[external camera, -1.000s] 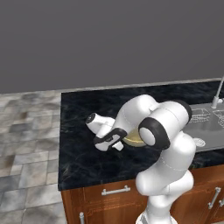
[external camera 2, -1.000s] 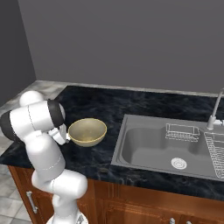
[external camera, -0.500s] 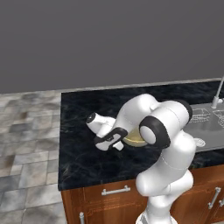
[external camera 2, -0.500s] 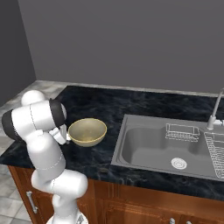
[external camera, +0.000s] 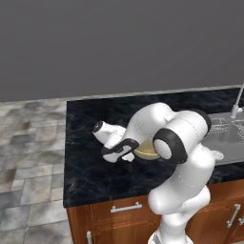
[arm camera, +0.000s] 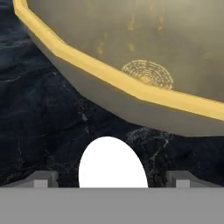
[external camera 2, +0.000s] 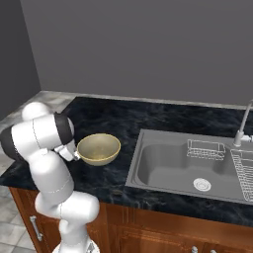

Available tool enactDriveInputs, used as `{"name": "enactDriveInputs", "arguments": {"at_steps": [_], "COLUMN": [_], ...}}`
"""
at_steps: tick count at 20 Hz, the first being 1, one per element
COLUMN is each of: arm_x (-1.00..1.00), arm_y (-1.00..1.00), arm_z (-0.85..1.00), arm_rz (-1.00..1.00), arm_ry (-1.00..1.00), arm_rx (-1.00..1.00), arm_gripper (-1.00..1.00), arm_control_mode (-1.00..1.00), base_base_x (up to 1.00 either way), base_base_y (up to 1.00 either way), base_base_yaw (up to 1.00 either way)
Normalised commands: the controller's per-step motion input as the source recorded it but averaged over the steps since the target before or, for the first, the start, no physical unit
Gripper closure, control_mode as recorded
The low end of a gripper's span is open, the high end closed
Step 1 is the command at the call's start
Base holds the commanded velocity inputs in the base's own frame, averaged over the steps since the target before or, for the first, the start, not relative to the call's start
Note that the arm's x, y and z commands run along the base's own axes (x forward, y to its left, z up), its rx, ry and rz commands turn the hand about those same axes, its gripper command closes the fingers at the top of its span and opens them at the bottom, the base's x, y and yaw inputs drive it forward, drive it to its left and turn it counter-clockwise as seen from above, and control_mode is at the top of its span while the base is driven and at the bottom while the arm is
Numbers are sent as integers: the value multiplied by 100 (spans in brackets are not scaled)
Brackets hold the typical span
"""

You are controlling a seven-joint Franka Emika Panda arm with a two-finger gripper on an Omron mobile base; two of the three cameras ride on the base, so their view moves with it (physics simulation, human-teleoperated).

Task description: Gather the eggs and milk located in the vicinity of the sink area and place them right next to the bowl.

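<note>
- In the hand view, the gripper (arm camera: 113,181) has its jaws wide apart, one tip far out on each side.
- A white egg (arm camera: 113,164) sits between the tips on the black counter (arm camera: 35,109). Neither tip touches it.
- Just past the egg is the yellow bowl (arm camera: 131,87), very close to it.
- From the right base view, the bowl (external camera 2: 99,148) stands on the counter beside the robot arm (external camera 2: 47,148).
- Farther off to the right is the grey sink (external camera 2: 188,168), with its faucet (external camera 2: 243,126) behind.
</note>
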Motion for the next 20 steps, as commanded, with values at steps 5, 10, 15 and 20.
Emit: {"name": "enactDriveInputs", "arguments": {"at_steps": [5,10,15,20], "arm_x": [-2,-3,-25,-34], "arm_y": [1,-6,-33,-83], "arm_z": [88,94,75,15], "arm_rz": [-1,0,2,35], "arm_ry": [0,5,20,34], "arm_rx": [0,10,25,26], "arm_gripper": [-100,-100,-100,-100], "arm_control_mode": [-100,-100,-100,-100], "base_base_x": [0,0,0,0], "base_base_y": [0,0,0,0], "base_base_yaw": [0,0,0,0]}}
